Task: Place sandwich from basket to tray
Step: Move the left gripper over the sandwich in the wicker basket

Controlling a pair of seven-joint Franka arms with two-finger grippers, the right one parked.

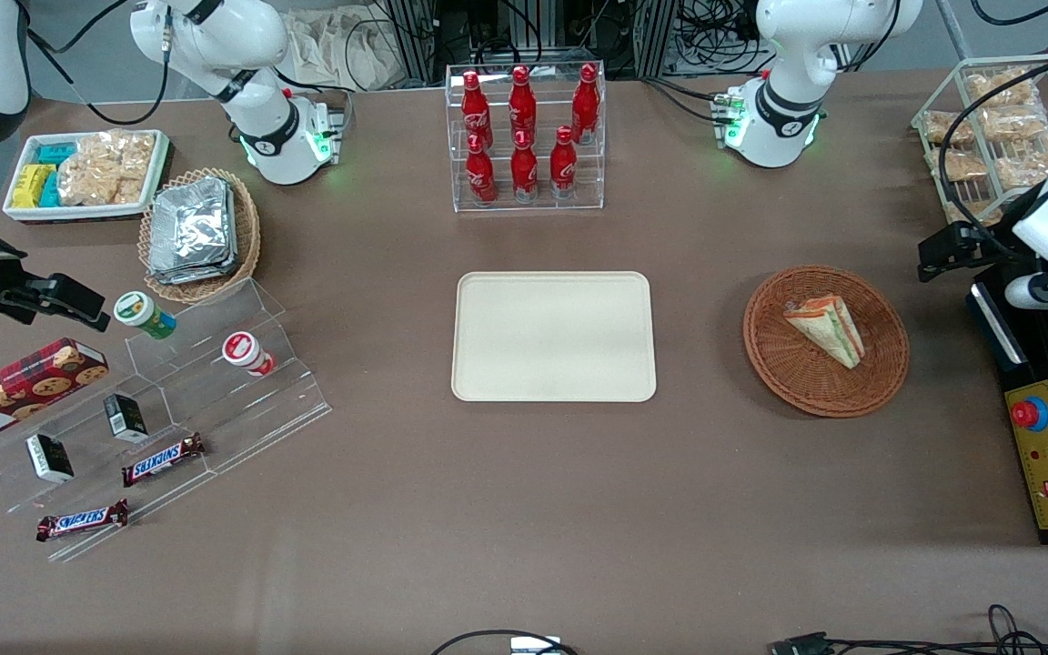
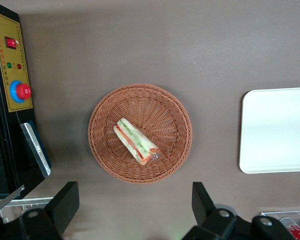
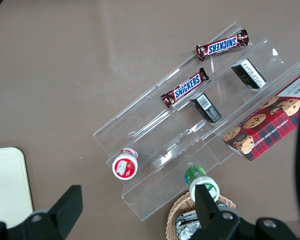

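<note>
Toward the working arm's end of the bench, the basket sits flat on the brown cloth with the sandwich lying in it, tip pointing toward the front camera, filling edge showing green, red, orange in the left wrist view. Sandwich is roughly mid-basket, touching the weave, nothing gripping it. Basket stands well apart from the tray, which lies flat near the bench centre, nothing on it. Gripper hovers above the basket's rim, clear of it, fingers spread wide and holding nothing. Black control box with red button runs along the bench edge at the working arm's end, just beside the basket. 6 red bottles stand in a clear rack, farther from the front camera than the tray. Toward the parked arm's end: tan basket of foil packets, white bin of snacks, clear stepped stand with 2 Snickers bars, cookie box.
</note>
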